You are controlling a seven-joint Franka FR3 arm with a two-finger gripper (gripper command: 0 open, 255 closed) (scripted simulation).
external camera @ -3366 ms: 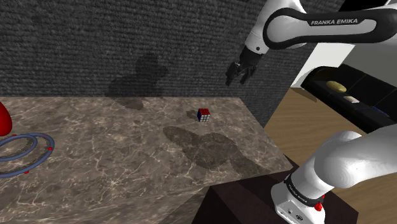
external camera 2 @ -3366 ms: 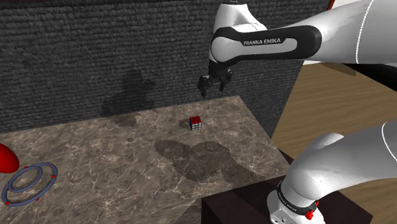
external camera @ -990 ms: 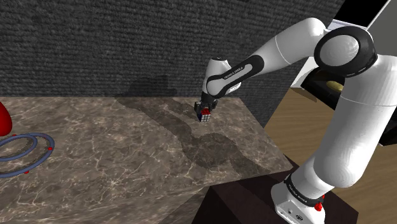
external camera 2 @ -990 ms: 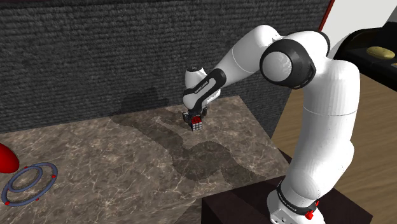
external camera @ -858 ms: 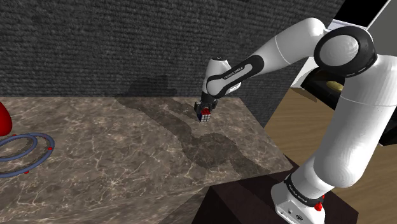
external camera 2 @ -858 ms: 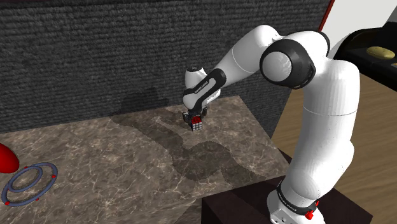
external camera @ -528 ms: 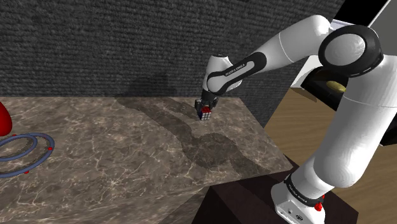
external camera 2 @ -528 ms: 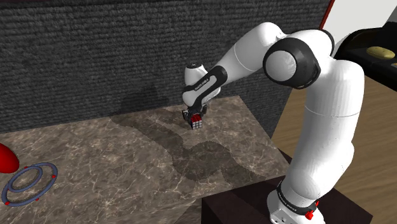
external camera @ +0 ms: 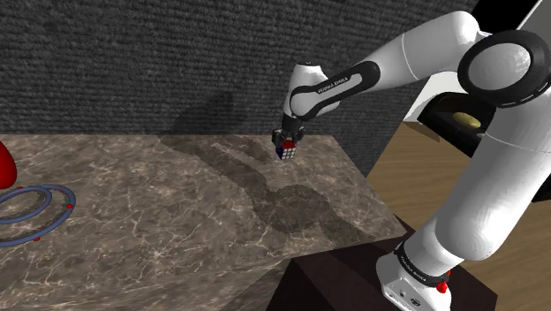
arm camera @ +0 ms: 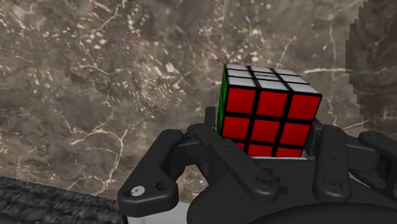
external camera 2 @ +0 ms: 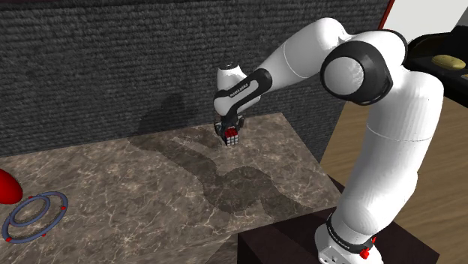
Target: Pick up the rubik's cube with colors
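Claw: my claw (arm camera: pixel 264 139) is closed on the cube (arm camera: pixel 267 109), which sits between my two black fingers (arm camera: pixel 321 145), one pressing on each side.
Cube: its red face looks toward my wrist, with a white face and a green face beside it. The dark lines between the small squares are clear.
Place of the cube: in the shoulder view it hangs under my claw (external camera: pixel 284 141), the cube (external camera: pixel 285 152) being over the far part of the marble table (external camera: pixel 159 221), near the corner. I cannot tell whether its underside touches the marble.
Same from the other side: in the second exterior view the claw (external camera 2: pixel 229 128) points down and the cube (external camera 2: pixel 231 136) is at its tip.
Wall: a dark rough wall (external camera: pixel 132 62) stands just behind the table's far edge, near the cube.
Ring toy: blue rings with small red beads (external camera: pixel 31 210) lie flat at the shoulder view's left, well apart from the cube.
Red thing: a rounded red thing (external camera: pixel 4 166), cut by the picture's edge, is just beside the rings.
Shadow: my arm's shadow (external camera: pixel 274 203) lies on the marble between the cube and my stand (external camera: pixel 353 283).
Beyond the table: a wooden floor (external camera: pixel 415 150) and a black shelf (external camera: pixel 494 141) carrying a yellow thing (external camera: pixel 468 119), at the shoulder view's right.
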